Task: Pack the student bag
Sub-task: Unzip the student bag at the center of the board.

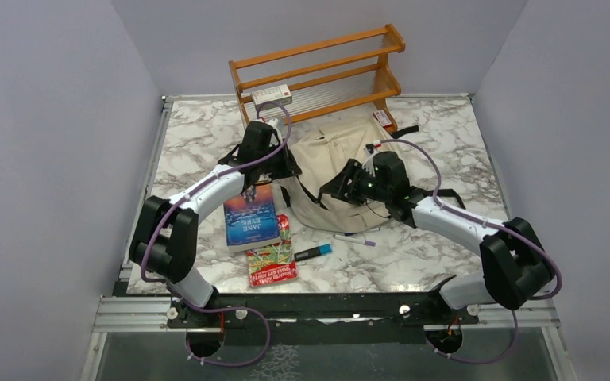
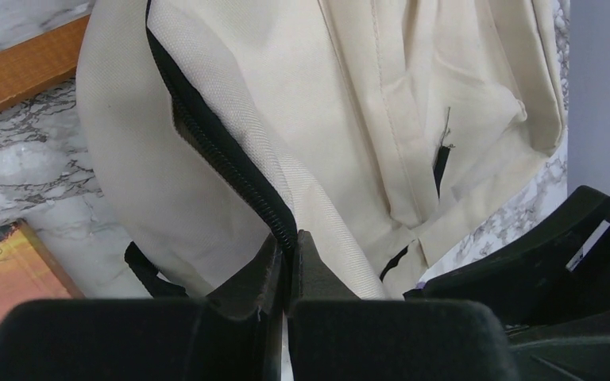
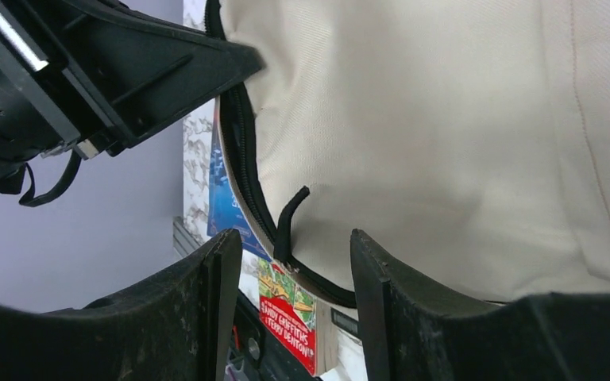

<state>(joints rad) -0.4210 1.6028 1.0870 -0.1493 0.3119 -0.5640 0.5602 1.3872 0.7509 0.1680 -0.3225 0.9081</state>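
Note:
The student bag (image 1: 330,163) is a beige fabric backpack with black zippers, lying in the middle of the table; it also fills the left wrist view (image 2: 349,119) and the right wrist view (image 3: 461,135). My left gripper (image 1: 274,173) is at the bag's left edge, shut on the zipper edge (image 2: 230,159) of the bag. My right gripper (image 1: 341,188) is open at the bag's near side, its jaws on either side of a black zipper pull (image 3: 286,226) without touching it.
A blue book (image 1: 250,216), a red book (image 1: 272,255), a blue-capped marker (image 1: 313,253) and a purple pen (image 1: 355,239) lie near the front. A wooden rack (image 1: 318,67) with a small box (image 1: 272,94) stands at the back.

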